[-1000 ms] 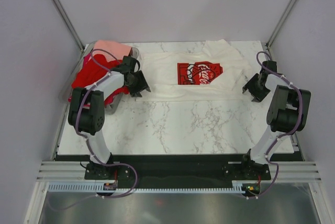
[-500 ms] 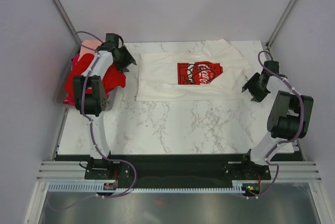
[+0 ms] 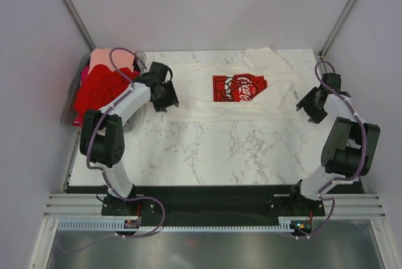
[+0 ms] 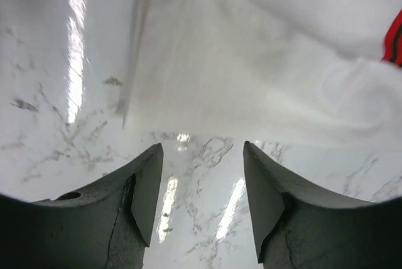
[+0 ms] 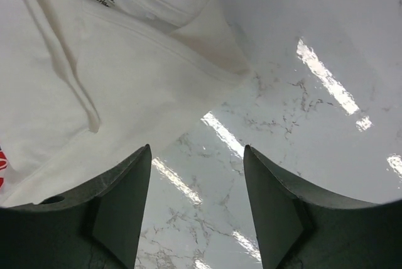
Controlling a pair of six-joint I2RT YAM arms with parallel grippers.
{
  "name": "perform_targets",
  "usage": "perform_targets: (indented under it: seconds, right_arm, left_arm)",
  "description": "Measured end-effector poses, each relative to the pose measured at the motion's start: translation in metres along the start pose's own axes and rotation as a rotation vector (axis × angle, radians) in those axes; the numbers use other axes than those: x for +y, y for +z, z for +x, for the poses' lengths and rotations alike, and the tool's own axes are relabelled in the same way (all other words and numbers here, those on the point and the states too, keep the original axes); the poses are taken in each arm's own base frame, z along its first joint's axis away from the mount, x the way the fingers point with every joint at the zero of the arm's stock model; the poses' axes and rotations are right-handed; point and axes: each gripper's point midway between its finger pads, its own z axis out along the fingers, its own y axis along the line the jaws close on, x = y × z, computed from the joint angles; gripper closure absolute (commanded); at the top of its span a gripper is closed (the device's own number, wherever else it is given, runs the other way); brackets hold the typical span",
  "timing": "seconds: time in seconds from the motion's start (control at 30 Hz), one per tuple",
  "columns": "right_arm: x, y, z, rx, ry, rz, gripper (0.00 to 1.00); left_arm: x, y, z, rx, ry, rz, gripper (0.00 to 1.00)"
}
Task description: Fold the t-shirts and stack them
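A cream-white t-shirt (image 3: 207, 99) with a red Coca-Cola print (image 3: 239, 87) lies spread flat across the back of the marble table. A heap of bright red t-shirts (image 3: 97, 90) with a salmon-pink one (image 3: 103, 60) on top sits at the far left. My left gripper (image 3: 168, 98) hovers open over the white shirt's left hem corner (image 4: 188, 93), nothing between its fingers. My right gripper (image 3: 310, 105) stands open just off the shirt's right side, near a sleeve (image 5: 207, 36), over bare marble.
A clear plastic bin (image 3: 70, 115) holds the red and pink heap at the table's left edge. The marble tabletop (image 3: 239, 149) stretches toward the near black edge. Grey enclosure walls and metal posts close in on both sides.
My left gripper swung from the bin heap at the far left back down to the white shirt's left hem corner. The right gripper shifted slightly right, off the shirt's edge.
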Motion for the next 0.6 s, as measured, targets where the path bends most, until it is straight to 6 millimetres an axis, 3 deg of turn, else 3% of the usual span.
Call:
perform_targets:
  seconds: [0.1,0.2,0.4,0.6]
  right_arm:
    - [-0.01,0.004,0.004,0.011,0.015,0.017,0.33]
    - [-0.015,0.006,0.007,0.018,0.022,0.025,0.33]
    - [-0.013,0.016,0.003,0.005,0.023,0.017,0.34]
    - [-0.016,0.04,0.009,0.03,0.024,0.034,0.37]
  left_arm:
    - [0.003,0.012,0.056,0.095,0.063,-0.017,0.39]
    - [0.028,0.025,0.083,0.164,0.056,-0.072,0.39]
    - [0.037,0.036,0.076,0.136,0.035,-0.082,0.39]
    - [0.039,0.046,0.074,0.106,0.036,-0.089,0.39]
